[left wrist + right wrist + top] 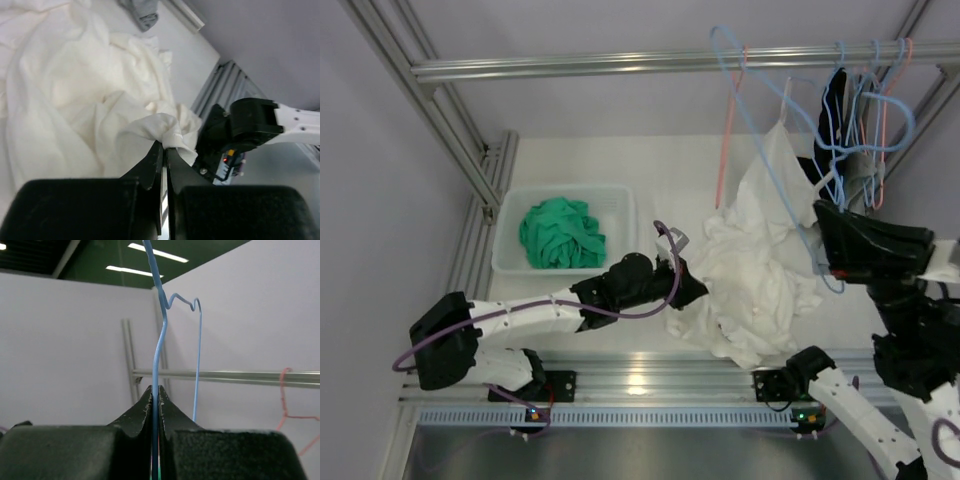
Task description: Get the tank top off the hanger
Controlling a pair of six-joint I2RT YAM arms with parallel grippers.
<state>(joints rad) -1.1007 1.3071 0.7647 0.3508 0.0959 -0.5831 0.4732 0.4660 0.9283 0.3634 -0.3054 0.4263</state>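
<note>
The white tank top [750, 262] lies crumpled on the table, and its upper part still rises along the light blue wire hanger [768, 150]. The hanger's upper end reaches up by the top rail. My left gripper [697, 291] is at the garment's left edge. In the left wrist view it [165, 146] is shut on a fold of the tank top [167, 127]. My right gripper [823, 262] holds the hanger's lower end. In the right wrist view its jaws [156, 390] are shut on the blue hanger wire [159, 340].
A white basket [510, 262] with a green cloth [562, 232] stands at the left. A pink hanger [725, 150] and several more hangers [870, 100] hang from the metal rail [620, 66]. Frame posts stand at both sides.
</note>
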